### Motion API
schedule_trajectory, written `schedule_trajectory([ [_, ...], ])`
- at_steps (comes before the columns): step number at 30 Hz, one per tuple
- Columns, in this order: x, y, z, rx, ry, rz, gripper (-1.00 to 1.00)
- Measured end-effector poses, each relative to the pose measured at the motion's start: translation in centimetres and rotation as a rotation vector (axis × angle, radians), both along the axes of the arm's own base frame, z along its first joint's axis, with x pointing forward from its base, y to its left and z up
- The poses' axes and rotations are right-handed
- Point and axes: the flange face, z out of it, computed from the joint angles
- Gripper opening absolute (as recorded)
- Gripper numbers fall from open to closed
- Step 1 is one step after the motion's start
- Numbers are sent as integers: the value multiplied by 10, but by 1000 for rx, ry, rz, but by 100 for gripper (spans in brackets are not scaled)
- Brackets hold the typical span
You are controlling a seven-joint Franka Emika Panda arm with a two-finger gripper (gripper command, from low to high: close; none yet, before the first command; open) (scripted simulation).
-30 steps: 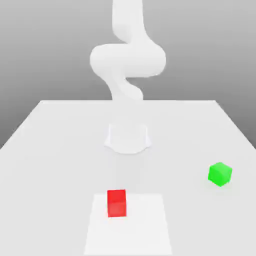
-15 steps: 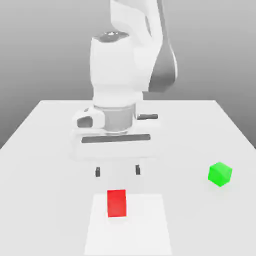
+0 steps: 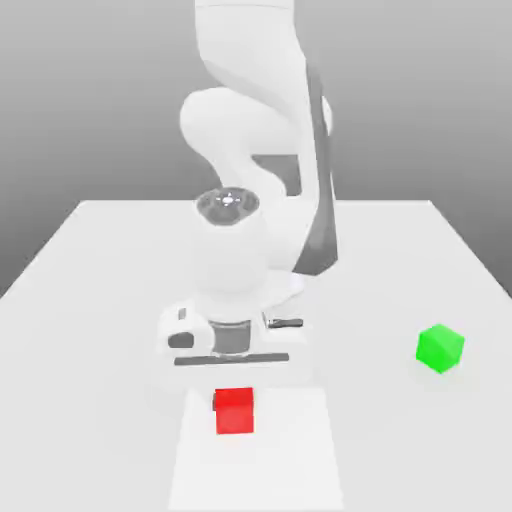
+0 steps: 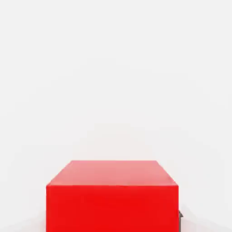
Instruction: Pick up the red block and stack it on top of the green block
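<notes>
End effector (image 3: 233, 392) closed on red block (image 3: 234, 411) | green block (image 3: 440, 348) well apart

The red block (image 4: 112, 195) is cut off at the hand view's edge — its lower part unseen.

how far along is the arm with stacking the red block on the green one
Done: the hand has come down onto the red block, and the fingers look shut on it. In hand: the grasp; the block still sits on the table, not visibly lifted. Left: lifting it, carrying it toward the exterior view's right to the green block, which stands bare, and setting it on top.
</notes>
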Motion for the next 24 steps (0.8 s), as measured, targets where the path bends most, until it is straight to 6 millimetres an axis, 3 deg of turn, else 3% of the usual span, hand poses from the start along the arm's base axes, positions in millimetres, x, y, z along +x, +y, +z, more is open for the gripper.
schedule_trajectory([
  [8,0,1,59,2,0,15,-100],
  [11,0,63,68,9,0,271,-100],
  [16,-16,146,79,18,-2,681,-100],
  [20,-44,210,87,18,-3,1015,-100],
  [24,-85,270,94,14,-2,1362,-100],
])
